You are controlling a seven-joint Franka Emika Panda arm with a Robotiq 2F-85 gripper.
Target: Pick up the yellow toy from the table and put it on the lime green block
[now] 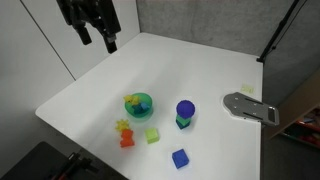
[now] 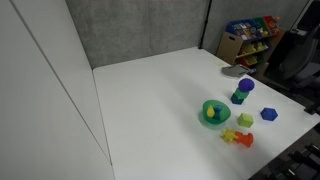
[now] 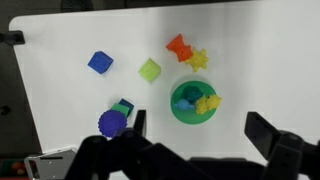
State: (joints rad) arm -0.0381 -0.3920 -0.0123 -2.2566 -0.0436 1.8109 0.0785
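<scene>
A small yellow toy (image 3: pixel 197 60) lies on the white table beside an orange toy (image 3: pixel 179 46); it shows in both exterior views (image 1: pixel 122 125) (image 2: pixel 229 134). The lime green block (image 3: pixel 149 69) sits alone a short way from them (image 1: pixel 153 135) (image 2: pixel 246 120). Another yellow toy (image 3: pixel 208 103) lies inside a green bowl (image 3: pixel 178 112). My gripper (image 3: pixel 200 135) is open and empty. It hangs high above the table, far from the toys, near the back corner in an exterior view (image 1: pixel 98 42).
A blue block (image 3: pixel 99 62) (image 1: pixel 180 158) lies near the table's front edge. A purple ball (image 3: pixel 112 122) (image 1: pixel 185 108) rests on a green and blue block. A grey metal piece (image 1: pixel 250 107) lies at the table's edge. Toy bins (image 2: pixel 250 38) stand beyond the table.
</scene>
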